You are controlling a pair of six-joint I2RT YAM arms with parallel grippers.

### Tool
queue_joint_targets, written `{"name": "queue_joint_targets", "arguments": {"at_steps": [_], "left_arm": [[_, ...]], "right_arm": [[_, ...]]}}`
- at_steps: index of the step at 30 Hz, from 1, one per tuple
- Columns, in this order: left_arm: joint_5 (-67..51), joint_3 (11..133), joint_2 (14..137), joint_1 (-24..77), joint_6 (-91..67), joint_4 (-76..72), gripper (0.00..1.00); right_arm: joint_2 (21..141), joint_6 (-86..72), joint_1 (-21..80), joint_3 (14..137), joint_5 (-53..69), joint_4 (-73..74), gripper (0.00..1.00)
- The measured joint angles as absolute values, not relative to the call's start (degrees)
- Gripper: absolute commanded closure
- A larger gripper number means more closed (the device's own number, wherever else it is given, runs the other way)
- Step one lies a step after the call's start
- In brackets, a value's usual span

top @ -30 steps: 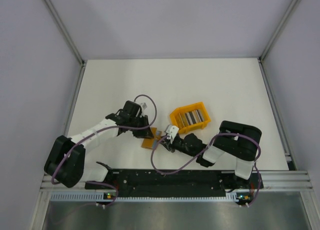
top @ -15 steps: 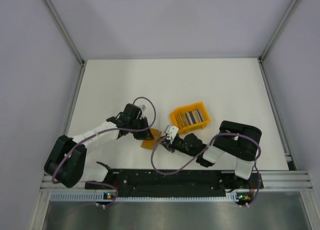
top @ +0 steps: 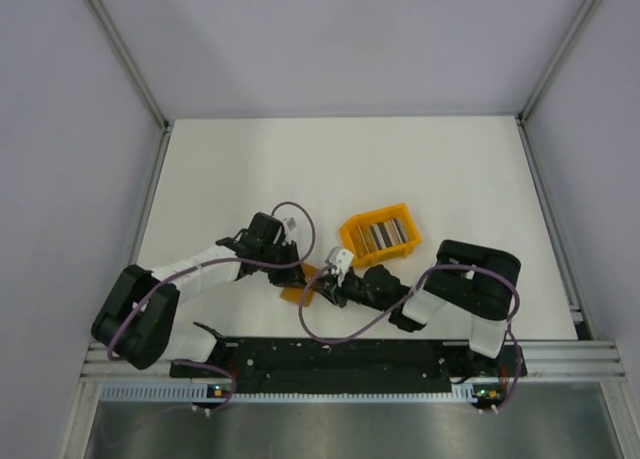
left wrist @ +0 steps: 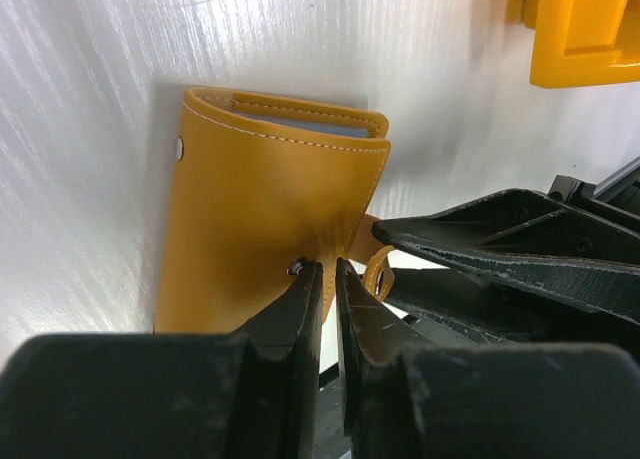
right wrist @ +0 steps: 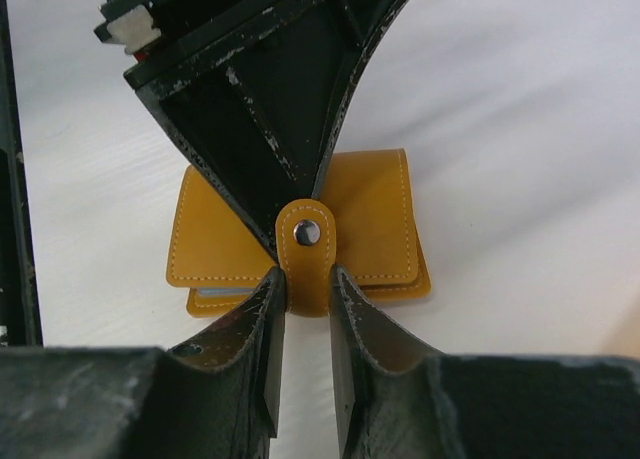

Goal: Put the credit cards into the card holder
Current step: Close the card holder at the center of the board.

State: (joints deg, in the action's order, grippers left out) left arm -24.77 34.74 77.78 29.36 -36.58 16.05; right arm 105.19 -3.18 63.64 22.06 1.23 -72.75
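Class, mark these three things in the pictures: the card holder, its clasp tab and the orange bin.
card holder [left wrist: 255, 214], left wrist view, front leather face.
clasp tab [right wrist: 307, 269], right wrist view, strap below snap.
orange bin [top: 347, 241], top view, left wall.

from high above, far off, looking down on the flat white table [top: 400, 159]. from each wrist, very close, facing the same small mustard-yellow folded wallet [left wrist: 260, 209].

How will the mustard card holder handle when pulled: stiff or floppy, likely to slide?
The card holder is probably floppy: its cover puckers where the left gripper pinches it. The clasp tab, held by the right gripper, looks like a soft strap that would bend first. Thin and flat on the table, the holder is likely light and may slide.
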Motion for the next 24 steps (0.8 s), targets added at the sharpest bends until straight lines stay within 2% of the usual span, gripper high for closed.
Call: {"name": "queue_joint_targets", "arguments": {"at_steps": [4,8,12,17,24], "left_arm": [[-24.6,33.7,77.8,29.7,-37.4,15.2,0.85],[-21.9,33.5,77.2,29.5,-37.2,16.0,0.82],[-19.6,33.5,75.7,29.4,-36.8,17.1,0.77],[-17.9,33.5,73.5,29.8,-36.5,18.7,0.73],[-14.8,35.3,68.6,29.8,-35.9,22.1,0.62]], "right_arm": [[103.8,-4.8,63.6,25.4,2.8,-65.0,0.73],[101.0,-5.4,63.6,32.9,3.0,-47.4,0.67],[100.3,-5.1,63.6,38.7,3.5,-35.9,0.61],[98.6,-4.3,63.6,40.5,4.7,-28.3,0.56],[91.6,-4.1,63.6,40.5,6.1,-24.8,0.53]]}}
